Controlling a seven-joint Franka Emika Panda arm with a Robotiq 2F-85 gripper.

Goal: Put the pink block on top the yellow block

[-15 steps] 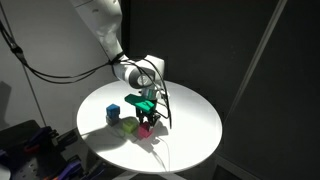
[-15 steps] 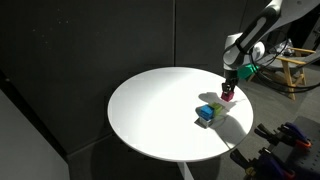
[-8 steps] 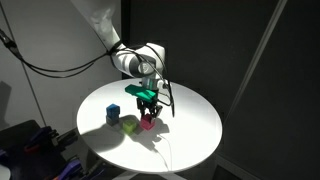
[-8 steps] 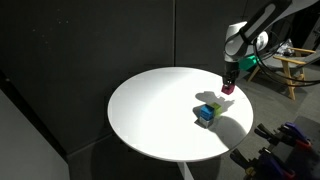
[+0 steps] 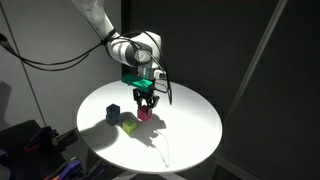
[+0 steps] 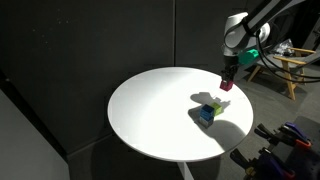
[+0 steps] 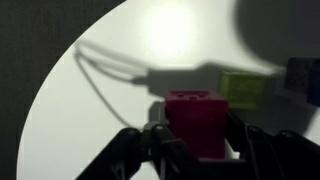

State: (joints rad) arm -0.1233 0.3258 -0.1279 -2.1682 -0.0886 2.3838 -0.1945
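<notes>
The pincer is clenched on the pink block, one finger pressed to each side, and holds it in the air above the round white table. The yellow block sits on the table below and off to one side, near the pink one but not under it, with a blue block just beside it. So the pickup looks done: the pink block is grasped and clear of the table. What is left, as I judge it, is to carry it over the yellow block, square it up, lower it onto the top face and let go.
</notes>
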